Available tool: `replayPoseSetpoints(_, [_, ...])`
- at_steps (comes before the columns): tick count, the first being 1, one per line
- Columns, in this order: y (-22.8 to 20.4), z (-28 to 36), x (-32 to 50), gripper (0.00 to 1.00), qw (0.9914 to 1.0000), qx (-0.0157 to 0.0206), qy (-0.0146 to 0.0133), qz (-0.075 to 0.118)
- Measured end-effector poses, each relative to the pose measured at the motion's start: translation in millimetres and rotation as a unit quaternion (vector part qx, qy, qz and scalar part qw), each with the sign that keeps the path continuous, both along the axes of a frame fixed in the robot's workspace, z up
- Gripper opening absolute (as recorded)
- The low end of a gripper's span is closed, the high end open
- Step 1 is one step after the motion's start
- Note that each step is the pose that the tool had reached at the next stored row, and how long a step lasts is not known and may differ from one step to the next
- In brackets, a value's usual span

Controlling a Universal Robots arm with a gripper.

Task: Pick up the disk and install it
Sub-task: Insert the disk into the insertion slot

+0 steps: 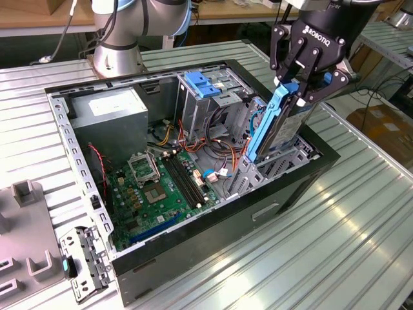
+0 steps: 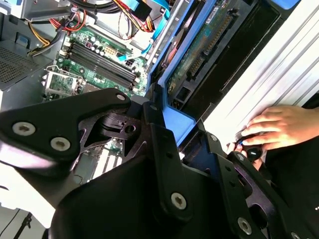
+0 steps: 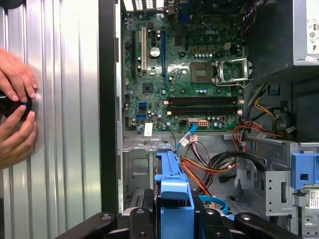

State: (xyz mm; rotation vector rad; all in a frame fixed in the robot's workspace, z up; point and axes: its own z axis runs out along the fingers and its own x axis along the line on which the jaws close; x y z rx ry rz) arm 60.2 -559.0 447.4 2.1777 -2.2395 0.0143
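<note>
The likeliest trouble from here is a jam. The flat grey metal disk framed by bright blue plastic rails [image 1: 268,129] hangs tilted. Its lower end is down among the walls of the grey metal drive cage [image 1: 290,158], at the exterior view's right end of the open black computer case [image 1: 213,242]. A skewed rail could catch a cage wall or pinch the orange and blue cables [image 3: 197,174] bunched just beside it. A person's hands [image 3: 15,119] rest on the ribbed metal table [image 1: 348,245] near the case, a hazard if the arm swings. The black claw [image 1: 298,87] is closed narrowly, clamping the disk's upper end.
</note>
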Motion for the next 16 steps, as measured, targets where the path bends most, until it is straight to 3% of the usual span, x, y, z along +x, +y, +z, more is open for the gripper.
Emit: replayPoseSetpoints(16, [0.0, -11.2, 0.0, 0.37, 1.00000, -0.0001, 0.0000, 0.000])
